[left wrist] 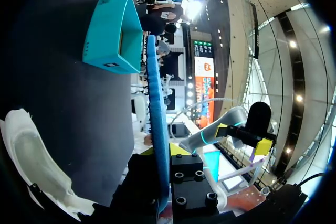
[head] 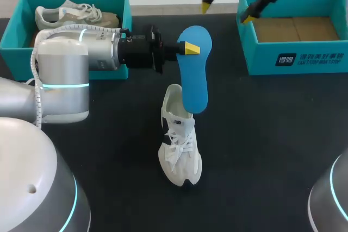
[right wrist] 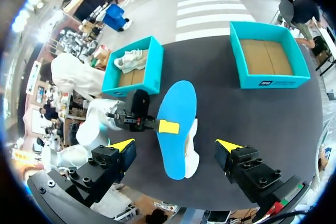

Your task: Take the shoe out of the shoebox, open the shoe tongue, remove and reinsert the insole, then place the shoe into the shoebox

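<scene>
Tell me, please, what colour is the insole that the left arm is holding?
Bright blue; the insole shows best in the head view.

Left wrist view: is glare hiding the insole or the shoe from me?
Left wrist view: the bright glare lies beyond the table, not on the blue insole, seen edge-on in the left pincer, nor on the white shoe beside it. Head view: even light, both show plainly.

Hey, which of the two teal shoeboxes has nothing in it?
The shoebox on the robot's right, nearest the right hand: only its bare brown floor shows. The left shoebox holds a pale shoe.
</scene>
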Action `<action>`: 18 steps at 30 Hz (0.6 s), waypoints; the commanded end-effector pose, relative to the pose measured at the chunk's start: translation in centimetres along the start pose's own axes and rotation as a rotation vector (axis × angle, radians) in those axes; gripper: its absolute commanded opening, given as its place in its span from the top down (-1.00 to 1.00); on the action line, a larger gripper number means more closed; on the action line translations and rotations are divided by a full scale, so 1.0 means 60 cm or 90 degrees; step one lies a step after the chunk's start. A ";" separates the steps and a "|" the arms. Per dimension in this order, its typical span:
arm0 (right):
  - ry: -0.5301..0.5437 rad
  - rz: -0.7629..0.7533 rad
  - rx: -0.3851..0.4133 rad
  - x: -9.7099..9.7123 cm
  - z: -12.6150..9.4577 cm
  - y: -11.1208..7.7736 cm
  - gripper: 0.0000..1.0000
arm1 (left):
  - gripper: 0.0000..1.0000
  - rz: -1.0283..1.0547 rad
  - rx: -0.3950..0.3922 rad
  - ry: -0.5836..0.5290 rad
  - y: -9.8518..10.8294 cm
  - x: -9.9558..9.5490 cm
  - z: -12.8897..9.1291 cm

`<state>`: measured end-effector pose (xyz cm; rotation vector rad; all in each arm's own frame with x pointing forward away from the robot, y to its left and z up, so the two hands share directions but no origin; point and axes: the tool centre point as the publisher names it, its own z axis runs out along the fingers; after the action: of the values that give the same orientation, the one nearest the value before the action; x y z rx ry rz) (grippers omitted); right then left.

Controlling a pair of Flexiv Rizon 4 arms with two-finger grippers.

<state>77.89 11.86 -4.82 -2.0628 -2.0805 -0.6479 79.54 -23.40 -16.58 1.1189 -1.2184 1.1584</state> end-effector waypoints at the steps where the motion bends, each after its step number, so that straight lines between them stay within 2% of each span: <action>1: 0.137 0.002 0.003 -0.043 -0.004 0.001 -1.00 | 1.00 0.000 -0.001 0.000 0.000 -0.001 -0.001; 15: 0.137 0.002 0.003 -0.043 -0.004 0.001 -1.00 | 1.00 0.000 -0.001 0.000 0.000 -0.001 -0.001; 18: 0.185 0.005 -0.011 -0.056 -0.013 0.009 -1.00 | 1.00 0.000 -0.001 0.000 0.000 -0.001 -0.001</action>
<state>78.50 9.40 -4.86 -1.9021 -1.9435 -0.8444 79.54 -23.39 -16.58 1.1189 -1.2184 1.1584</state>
